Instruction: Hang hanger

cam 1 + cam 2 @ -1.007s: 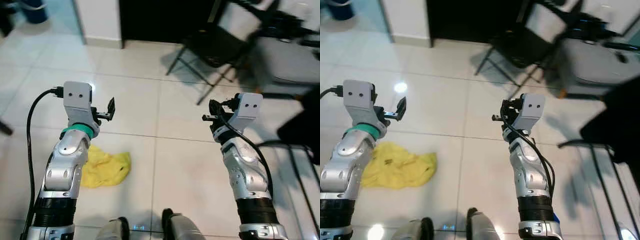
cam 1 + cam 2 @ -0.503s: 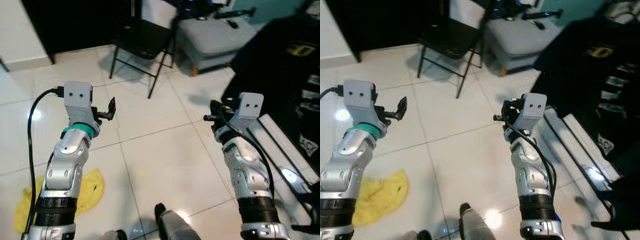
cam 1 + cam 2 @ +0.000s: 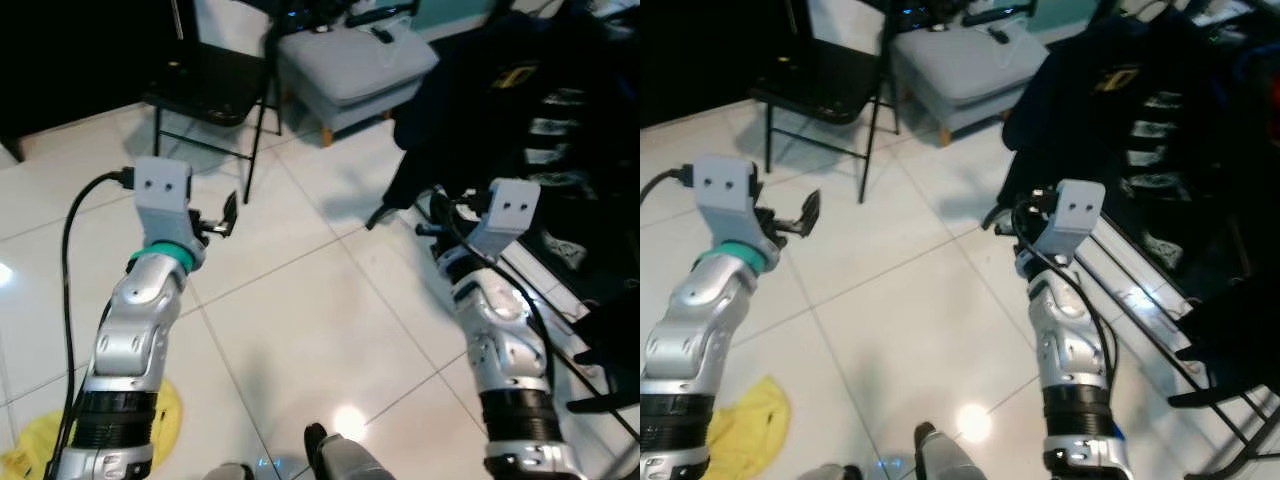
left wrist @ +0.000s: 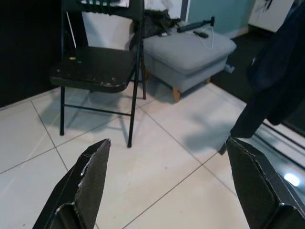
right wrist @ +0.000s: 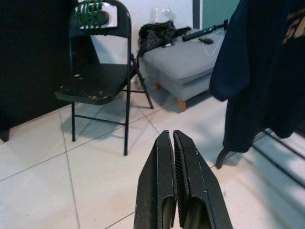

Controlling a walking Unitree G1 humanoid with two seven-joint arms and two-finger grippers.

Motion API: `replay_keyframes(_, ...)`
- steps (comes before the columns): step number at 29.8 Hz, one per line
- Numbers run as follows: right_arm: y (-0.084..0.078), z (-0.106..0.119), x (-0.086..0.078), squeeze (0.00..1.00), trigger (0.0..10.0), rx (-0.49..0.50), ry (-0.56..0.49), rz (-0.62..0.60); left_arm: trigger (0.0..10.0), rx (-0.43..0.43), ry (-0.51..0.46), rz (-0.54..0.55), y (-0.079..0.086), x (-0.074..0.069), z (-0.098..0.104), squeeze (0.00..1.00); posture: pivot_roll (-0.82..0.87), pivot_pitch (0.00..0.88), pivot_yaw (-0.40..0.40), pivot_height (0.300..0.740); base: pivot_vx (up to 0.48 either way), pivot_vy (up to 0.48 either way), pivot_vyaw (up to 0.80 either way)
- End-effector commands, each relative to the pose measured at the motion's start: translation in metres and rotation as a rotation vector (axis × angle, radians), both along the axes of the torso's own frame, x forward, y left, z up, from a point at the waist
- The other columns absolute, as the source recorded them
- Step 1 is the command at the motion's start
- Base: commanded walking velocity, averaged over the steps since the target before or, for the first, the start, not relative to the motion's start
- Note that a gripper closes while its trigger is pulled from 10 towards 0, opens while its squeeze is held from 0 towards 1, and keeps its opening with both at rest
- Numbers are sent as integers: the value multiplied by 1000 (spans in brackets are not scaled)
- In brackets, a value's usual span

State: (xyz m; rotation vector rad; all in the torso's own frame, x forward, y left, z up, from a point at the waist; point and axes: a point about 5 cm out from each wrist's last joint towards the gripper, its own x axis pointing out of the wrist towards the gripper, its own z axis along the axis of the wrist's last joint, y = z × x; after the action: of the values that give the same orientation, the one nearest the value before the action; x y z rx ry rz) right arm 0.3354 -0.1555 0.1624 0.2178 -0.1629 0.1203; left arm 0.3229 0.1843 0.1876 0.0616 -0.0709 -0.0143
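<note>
The floor (image 3: 300, 330) is glossy white tile with a lamp glare near the robot's feet. A black folding chair (image 3: 205, 95) stands on it as the landmark, with a dark doorway behind it. Just beside the chair, on the robot's right, sits a grey footstool (image 3: 350, 65) with dark clutter on top. Farther right of the chair, dark clothes (image 3: 1130, 110) hang on a rack (image 3: 1140, 300) whose rails run low over the tiles. A yellow cloth (image 3: 745, 435) lies on the floor well apart from the chair, by the robot's left arm.

The left gripper (image 4: 167, 186) is held up facing the chair, its fingers spread wide and empty. The right gripper (image 5: 175, 181) points toward the chair too, fingers pressed together with nothing between them. I cannot make out a hanger anywhere.

Since a second ago the whole view has swung round: the chair and footstool now lie more to the left, the clothes rack has come into sight, and the yellow cloth has slid to the corner, while both arms keep the same raised pose
</note>
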Motion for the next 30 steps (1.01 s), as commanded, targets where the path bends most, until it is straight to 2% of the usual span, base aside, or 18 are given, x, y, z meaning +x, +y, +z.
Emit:
replay_keyframes(1, -5, -7, 0, 0, 10000, -2, 23, -18, 10000, 6, 18, 2, -1, 1, -6, 0, -18, 111, -10, 740, 0, 0, 0)
replay_keyframes(6, -4, -6, 1, 0, 10000, -5, 19, -17, 10000, 3, 11, 8, 0, 2, -5, 0, -18, 109, -11, 740, 0, 0, 0)
replay_keyframes(10, -5, 3, 8, 0, 10000, -20, -2, -6, 10000, -5, -2, 23, 1, 4, -2, 0, -20, 92, -23, 740, 0, 0, 0)
replay_keyframes(21, -5, -1, 6, 0, 10000, -13, -6, -18, 10000, -2, -6, 28, 4, 4, -3, 0, -17, 78, -18, 740, 0, 0, 0)
replay_keyframes(30, -4, 2, 11, 0, 10000, -21, -11, -4, 10000, -2, -4, 38, 5, 3, -5, 0, -17, 84, -23, 740, 0, 0, 0)
